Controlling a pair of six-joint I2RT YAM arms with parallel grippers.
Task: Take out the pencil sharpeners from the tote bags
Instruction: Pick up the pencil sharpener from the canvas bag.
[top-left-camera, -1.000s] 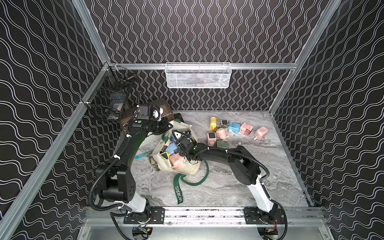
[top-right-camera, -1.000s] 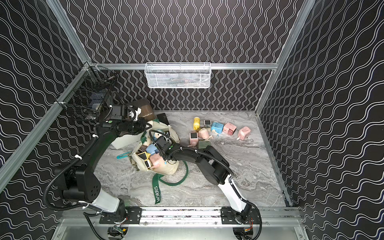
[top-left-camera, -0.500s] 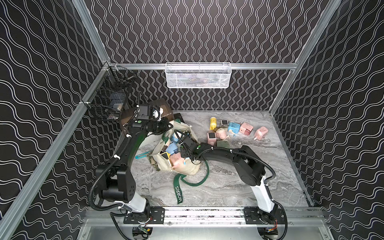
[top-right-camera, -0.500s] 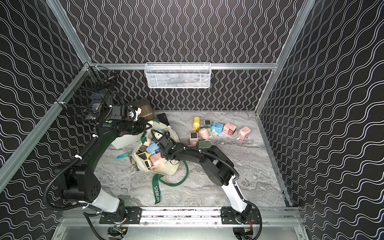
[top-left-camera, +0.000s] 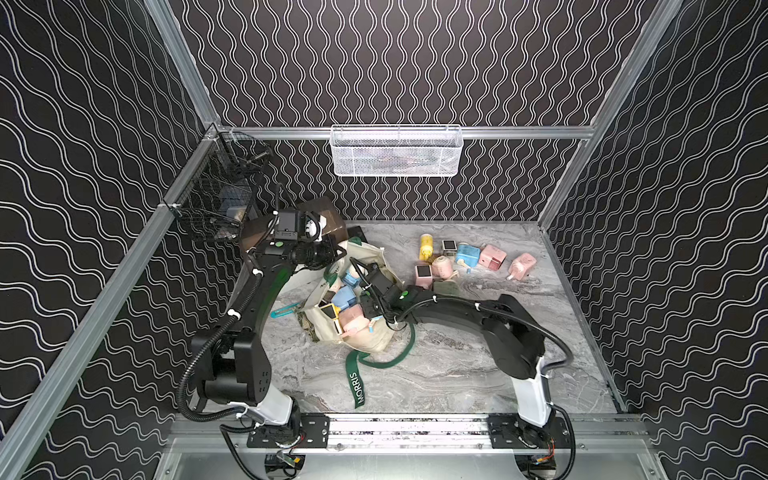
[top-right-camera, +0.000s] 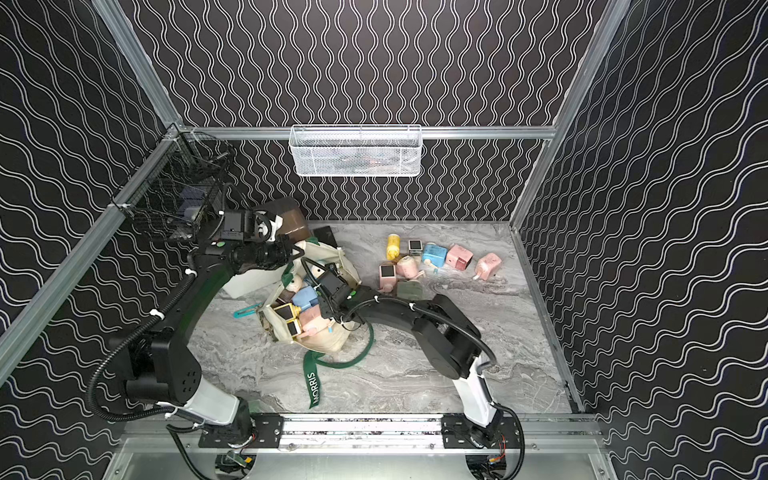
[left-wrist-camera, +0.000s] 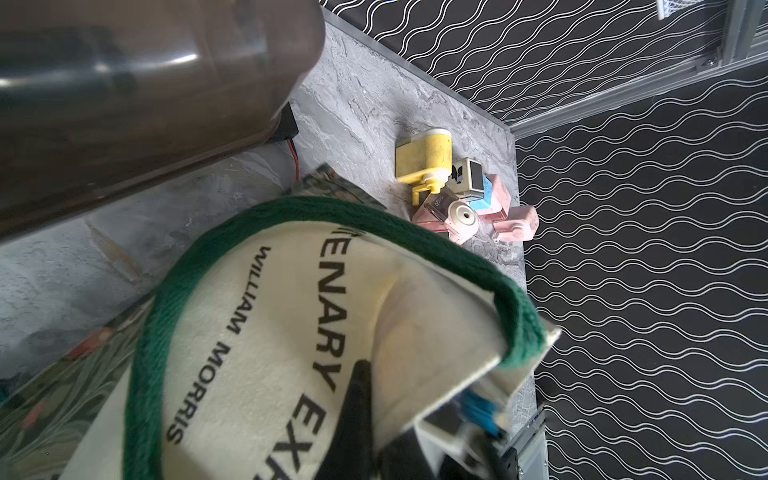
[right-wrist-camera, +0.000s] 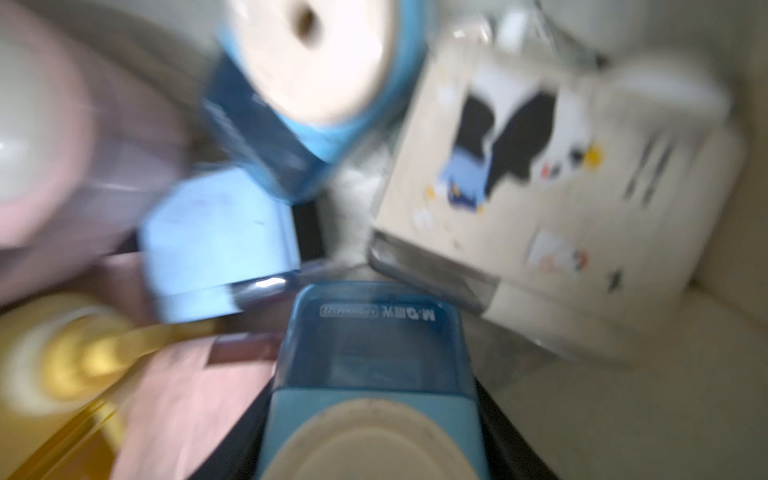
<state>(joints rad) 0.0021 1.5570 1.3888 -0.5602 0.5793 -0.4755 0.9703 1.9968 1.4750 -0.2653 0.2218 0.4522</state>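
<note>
Eight-odd pencil sharpeners (top-left-camera: 467, 254) lie loose far-right. Teal tool (top-left-camera: 284, 311) sits left of tote bag (top-left-camera: 365, 345), brown-lidded box (top-left-camera: 324, 212) far-left of it. Bag is mid-table, long axis far–near, rim end far. Left gripper (top-left-camera: 338, 252) pinches that rim. Right gripper (top-left-camera: 368, 301) is inside w/ blue sharpener (right-wrist-camera: 370, 345) btwn fingers, clear drawer pointing away; can't tell if clamped.

Robot test cell, wavy-patterned walls (top-left-camera: 415, 62), aluminium frame (top-left-camera: 519, 132)

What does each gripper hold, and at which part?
Left gripper pinches the tote bag at its rim. Right gripper brackets a blue sharpener; grip unclear.
</note>
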